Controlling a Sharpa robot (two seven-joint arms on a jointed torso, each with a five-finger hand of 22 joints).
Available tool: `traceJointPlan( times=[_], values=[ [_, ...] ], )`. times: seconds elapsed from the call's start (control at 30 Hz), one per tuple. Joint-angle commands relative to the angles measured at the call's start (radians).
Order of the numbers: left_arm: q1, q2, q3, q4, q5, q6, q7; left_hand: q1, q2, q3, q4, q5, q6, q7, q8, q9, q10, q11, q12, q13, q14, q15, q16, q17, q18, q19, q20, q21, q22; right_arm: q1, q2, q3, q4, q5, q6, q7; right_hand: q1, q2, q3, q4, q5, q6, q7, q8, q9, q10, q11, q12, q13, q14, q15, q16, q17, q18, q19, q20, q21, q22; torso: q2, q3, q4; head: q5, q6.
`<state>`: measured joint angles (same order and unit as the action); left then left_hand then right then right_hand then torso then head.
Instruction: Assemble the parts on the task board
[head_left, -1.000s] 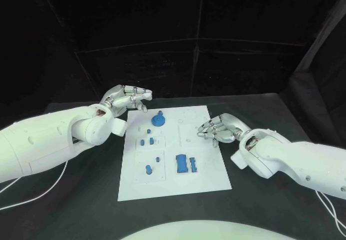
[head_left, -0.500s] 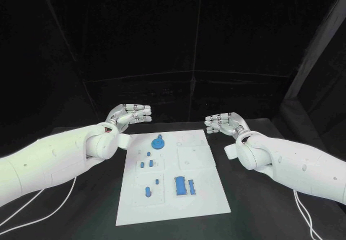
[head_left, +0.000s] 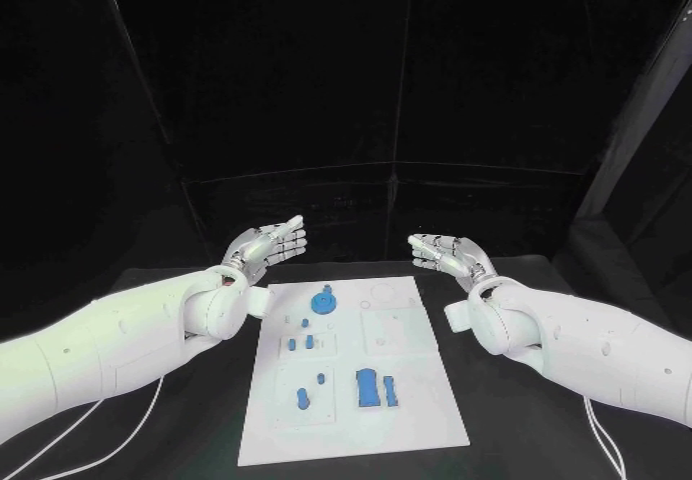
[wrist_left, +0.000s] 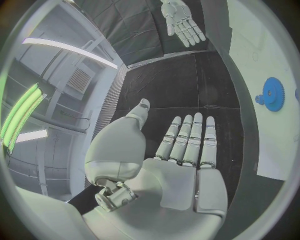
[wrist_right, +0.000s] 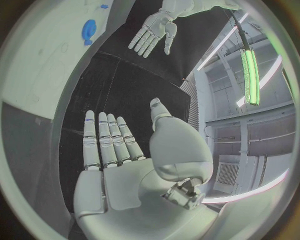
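Note:
The white task board (head_left: 423, 405) lies in the middle of the black table. A blue gear (head_left: 326, 298) stands near its far edge. Small blue pegs (head_left: 299, 343) sit left of centre, and a larger blue block (head_left: 375, 386) is lower down. My left hand (head_left: 268, 245) is raised beyond the board's far left corner, flat, fingers together, holding nothing. My right hand (head_left: 446, 252) is raised beyond the far right corner, likewise flat and empty. The left wrist view has my left hand (wrist_left: 185, 150), the gear (wrist_left: 272, 94) and my right hand (wrist_left: 182, 21). In the right wrist view are my right hand (wrist_right: 111, 145), my left hand (wrist_right: 152, 31) and the gear (wrist_right: 88, 31).
Black table (head_left: 548, 420) surrounds the board on all sides. White cables (head_left: 123, 425) trail from the arms at the near left and near right. A dark curtain closes off the back.
Both hands have moved from over the board's far part to beyond its far edge, and their curled fingers have straightened. The head view has also tilted upward.

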<state>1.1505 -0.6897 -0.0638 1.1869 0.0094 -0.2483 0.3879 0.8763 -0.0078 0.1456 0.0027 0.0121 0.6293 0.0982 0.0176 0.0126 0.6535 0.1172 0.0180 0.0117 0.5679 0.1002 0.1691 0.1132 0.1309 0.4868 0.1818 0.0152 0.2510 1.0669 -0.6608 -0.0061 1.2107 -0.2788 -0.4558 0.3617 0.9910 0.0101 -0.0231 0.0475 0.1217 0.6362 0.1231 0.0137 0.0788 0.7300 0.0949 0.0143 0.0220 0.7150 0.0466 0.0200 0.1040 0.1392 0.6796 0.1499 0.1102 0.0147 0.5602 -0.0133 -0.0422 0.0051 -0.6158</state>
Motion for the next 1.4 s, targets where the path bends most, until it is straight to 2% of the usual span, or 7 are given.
traceJointPlan(
  times=[0.03,0.17,0.2,0.33,0.43,0.5,1.4],
  values=[
    [-0.013,-0.014,0.01,0.06,-0.004,-0.13,0.039,-0.288,0.008,-0.048,-0.003,-0.012,-0.207,-0.098,-0.018,-0.013,-0.215,-0.039,-0.018,-0.012,-0.187,-0.1,-0.056,-0.037,-0.039,-0.16,-0.06,-0.015,-0.083,-0.001,-0.021,0.003,0.075,0.088,-0.101,0.055,-0.324,-0.01,0.023,-0.048,-0.04,-0.208,-0.04,-0.014,-0.079,-0.238,-0.095,-0.014,-0.022,-0.234,-0.047,-0.02,-0.104,-0.042,-0.222,-0.049,-0.036,-0.015,-0.014,0.0114,0.036,-0.004,0.013],
    [-0.039,-0.037,0.026,0.158,-0.005,-0.248,0.067,-0.372,0.008,-0.061,-0.003,-0.012,-0.267,-0.098,-0.018,-0.013,-0.278,-0.117,-0.018,-0.012,-0.241,-0.1,-0.072,-0.113,-0.05,-0.207,-0.078,-0.015,-0.107,-0.008,-0.06,0.004,0.187,0.163,-0.185,0.096,-0.419,-0.01,0.023,-0.048,-0.052,-0.27,-0.052,-0.014,-0.079,-0.309,-0.095,-0.014,-0.022,-0.303,-0.047,-0.02,-0.104,-0.053,-0.288,-0.064,-0.11,-0.015,-0.016,0.0133,0.0422,-0.005,0.016],
    [-0.047,-0.043,0.031,0.184,-0.006,-0.28,0.075,-0.386,0.008,-0.063,-0.003,-0.012,-0.277,-0.098,-0.018,-0.013,-0.287,-0.117,-0.018,-0.012,-0.25,-0.1,-0.075,-0.113,-0.05,-0.215,-0.081,-0.015,-0.111,-0.009,-0.069,0.004,0.213,0.181,-0.204,0.105,-0.437,-0.01,0.023,-0.048,-0.122,-0.281,-0.123,-0.014,-0.079,-0.322,-0.095,-0.014,-0.022,-0.316,-0.047,-0.02,-0.104,-0.053,-0.3,-0.066,-0.11,-0.015,-0.016,0.0133,0.0422,-0.005,0.016],
    [-0.073,-0.067,0.047,0.283,-0.008,-0.4,0.103,-0.471,0.008,-0.146,-0.003,-0.012,-0.338,-0.098,-0.018,-0.013,-0.351,-0.117,-0.018,-0.012,-0.306,-0.1,-0.091,-0.113,-0.131,-0.262,-0.098,-0.015,-0.135,-0.014,-0.099,0.005,0.302,0.24,-0.271,0.138,-0.529,-0.01,0.023,-0.048,-0.122,-0.34,-0.123,-0.014,-0.079,-0.39,-0.095,-0.014,-0.022,-0.382,-0.047,-0.02,-0.104,-0.064,-0.363,-0.15,-0.11,-0.015,-0.016,0.0133,0.0422,-0.005,0.016],
    [-0.086,-0.078,0.055,0.33,-0.008,-0.457,0.117,-0.513,0.008,-0.146,-0.003,-0.012,-0.369,-0.098,-0.018,-0.013,-0.383,-0.117,-0.018,-0.012,-0.333,-0.1,-0.169,-0.113,-0.131,-0.285,-0.107,-0.015,-0.147,-0.016,-0.112,0.006,0.338,0.265,-0.298,0.151,-0.576,-0.01,0.023,-0.048,-0.122,-0.37,-0.123,-0.014,-0.079,-0.425,-0.095,-0.014,-0.022,-0.416,-0.047,-0.02,-0.104,-0.139,-0.395,-0.15,-0.11,-0.015,-0.016,0.0133,0.0422,-0.005,0.016],
    [-0.092,-0.083,0.059,0.353,-0.009,-0.486,0.124,-0.542,0.008,-0.146,-0.003,-0.012,-0.389,-0.098,-0.018,-0.013,-0.404,-0.117,-0.018,-0.012,-0.351,-0.1,-0.169,-0.113,-0.131,-0.301,-0.182,-0.015,-0.155,-0.017,-0.117,0.006,0.353,0.274,-0.309,0.156,-0.609,-0.01,0.023,-0.048,-0.122,-0.391,-0.123,-0.014,-0.079,-0.448,-0.095,-0.014,-0.022,-0.439,-0.047,-0.02,-0.104,-0.139,-0.417,-0.15,-0.11,-0.015,-0.016,0.0133,0.0422,-0.005,0.016],
    [-0.101,-0.09,0.064,0.383,-0.009,-0.522,0.132,-0.765,0.008,-0.146,-0.003,-0.012,-0.547,-0.098,-0.018,-0.013,-0.57,-0.117,-0.018,-0.012,-0.496,-0.1,-0.169,-0.113,-0.131,-0.487,-0.182,-0.015,-0.251,-0.017,-0.119,0.006,0.359,0.279,-0.314,0.158,-0.863,-0.01,0.023,-0.048,-0.122,-0.553,-0.123,-0.014,-0.079,-0.636,-0.095,-0.014,-0.022,-0.622,-0.047,-0.02,-0.104,-0.139,-0.59,-0.15,-0.11,-0.015,-0.016,0.0133,0.0422,-0.005,0.016]
  ],
)
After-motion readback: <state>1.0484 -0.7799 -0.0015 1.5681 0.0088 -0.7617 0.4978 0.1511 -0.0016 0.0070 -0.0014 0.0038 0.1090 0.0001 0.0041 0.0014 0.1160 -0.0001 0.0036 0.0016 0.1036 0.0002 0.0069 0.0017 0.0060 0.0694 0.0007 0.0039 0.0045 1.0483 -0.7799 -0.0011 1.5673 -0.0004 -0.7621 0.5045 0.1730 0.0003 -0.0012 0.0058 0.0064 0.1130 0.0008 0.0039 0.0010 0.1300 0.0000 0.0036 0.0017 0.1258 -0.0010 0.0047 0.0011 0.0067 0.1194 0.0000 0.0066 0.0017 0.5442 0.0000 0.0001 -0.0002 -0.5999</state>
